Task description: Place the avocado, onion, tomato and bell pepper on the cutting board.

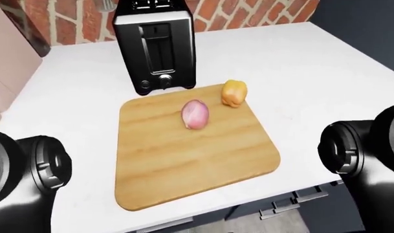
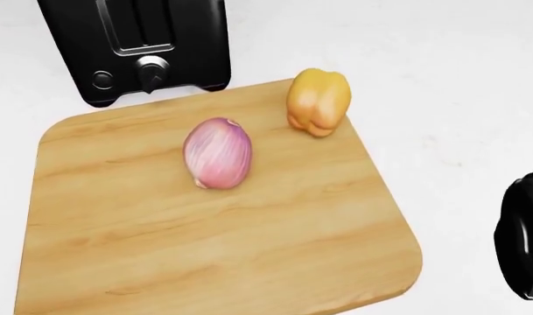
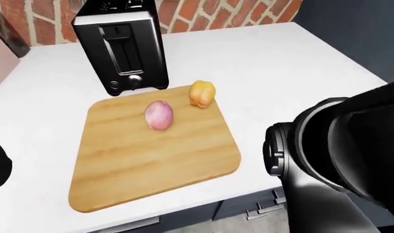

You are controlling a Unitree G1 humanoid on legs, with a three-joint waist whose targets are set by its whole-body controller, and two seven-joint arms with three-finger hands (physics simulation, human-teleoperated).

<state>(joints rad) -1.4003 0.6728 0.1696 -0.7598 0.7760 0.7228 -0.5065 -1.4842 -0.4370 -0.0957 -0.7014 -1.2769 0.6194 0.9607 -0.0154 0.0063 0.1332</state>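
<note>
A wooden cutting board (image 2: 248, 249) lies on the white counter. On it rests a pink-purple onion (image 2: 217, 152) near the middle. A yellow bell pepper (image 2: 317, 101) sits on the board's top right corner, lying free with nothing touching it. No avocado or tomato shows in any view. Neither hand shows; only the black upper parts of my right arm (image 3: 339, 150) and left arm (image 1: 28, 174) stand at the picture edges.
A black toaster (image 1: 155, 46) stands just above the board's top edge on the white counter (image 1: 300, 73). A brick wall (image 1: 61, 19) runs along the top. The counter's near edge with cabinet handles (image 1: 294, 200) shows at the bottom right.
</note>
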